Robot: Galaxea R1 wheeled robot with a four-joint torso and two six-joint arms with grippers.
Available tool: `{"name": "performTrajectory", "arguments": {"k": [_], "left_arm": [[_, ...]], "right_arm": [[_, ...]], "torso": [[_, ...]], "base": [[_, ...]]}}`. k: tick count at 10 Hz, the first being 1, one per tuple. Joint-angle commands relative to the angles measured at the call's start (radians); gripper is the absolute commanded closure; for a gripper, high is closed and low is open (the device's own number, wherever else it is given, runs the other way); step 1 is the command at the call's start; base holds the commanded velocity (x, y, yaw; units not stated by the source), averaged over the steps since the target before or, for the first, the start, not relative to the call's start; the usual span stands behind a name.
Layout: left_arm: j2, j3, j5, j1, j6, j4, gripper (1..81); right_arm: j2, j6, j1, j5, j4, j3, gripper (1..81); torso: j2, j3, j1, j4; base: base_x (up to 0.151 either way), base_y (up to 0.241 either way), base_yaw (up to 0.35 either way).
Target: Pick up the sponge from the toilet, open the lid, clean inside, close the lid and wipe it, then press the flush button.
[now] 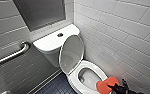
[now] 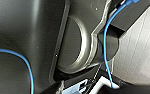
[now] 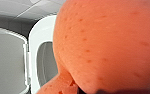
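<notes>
Head view, right gripper (image 1: 118, 88) clamping sponge (image 1: 106, 84) over toilet (image 1: 94, 67) rim, lid (image 1: 71, 53) upright, wall (image 1: 121, 37) close.

The right gripper (image 1: 118, 88) enters at the lower right of the head view, a dark jointed shape with its fingers pinched on the sponge (image 1: 107, 84) (the pad bulges out to the left of the grip). The left wrist camera faces the robot's own dark housing, with a blue cable (image 2: 107, 50) looped across it.

Qty: 1 toilet (image 1: 53, 43), 1 lid (image 1: 71, 53), 1 seat (image 1: 73, 79), 1 sponge (image 1: 106, 84), 1 flush btn (image 1: 60, 34), 1 grab bar (image 1: 11, 56). No dupes.
</notes>
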Motion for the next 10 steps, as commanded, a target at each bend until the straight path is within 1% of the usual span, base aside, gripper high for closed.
{"name": "performTrajectory", "arguments": {"k": [1, 2, 4, 6, 8, 9, 10], "left_arm": [[-0.003, 0.018, 0.032, 0.040, 0.010, 0.021, 1.0], [-0.001, 0.018, 0.032, 0.040, 0.026, 0.019, 1.0], [0.002, 0.018, 0.032, 0.037, 0.033, 0.021, 1.0], [-0.001, 0.018, 0.032, 0.034, 0.035, 0.021, 1.0], [-0.003, 0.018, 0.032, 0.023, 0.033, 0.021, 1.0], [-0.003, 0.018, 0.032, 0.020, 0.033, 0.021, 1.0], [-0.003, 0.018, 0.030, 0.015, 0.033, 0.021, 1.0]], "right_arm": [[-0.092, 0.002, -0.018, -0.044, -0.009, 0.086, 81.1], [-0.118, 0.000, -0.047, -0.044, -0.009, 0.111, 81.1], [-0.182, -0.001, -0.104, -0.044, -0.017, 0.161, 81.1], [-0.207, -0.007, -0.196, -0.046, -0.026, 0.163, 81.1], [-0.226, -0.007, -0.254, -0.076, -0.070, 0.175, 81.1], [-0.242, -0.007, -0.274, -0.105, -0.095, 0.200, 81.1], [-0.261, -0.007, -0.290, -0.113, -0.121, 0.222, 81.1]], "torso": [[0.000, 0.000, 0.000, 0.000], [0.000, 0.000, 0.000, 0.000], [0.000, 0.000, 0.000, 0.000], [0.000, 0.000, 0.000, 0.000], [0.000, 0.000, 0.000, 0.000], [0.000, 0.000, 0.000, 0.000], [0.000, 0.000, 0.000, 0.000]], "base": [[0.000, 0.000, 0.000], [0.000, 0.000, 0.000], [0.000, 0.000, 0.000], [0.000, 0.000, 0.000], [0.000, 0.000, 0.000], [0.000, 0.000, 0.000], [0.000, 0.000, 0.000]]}}
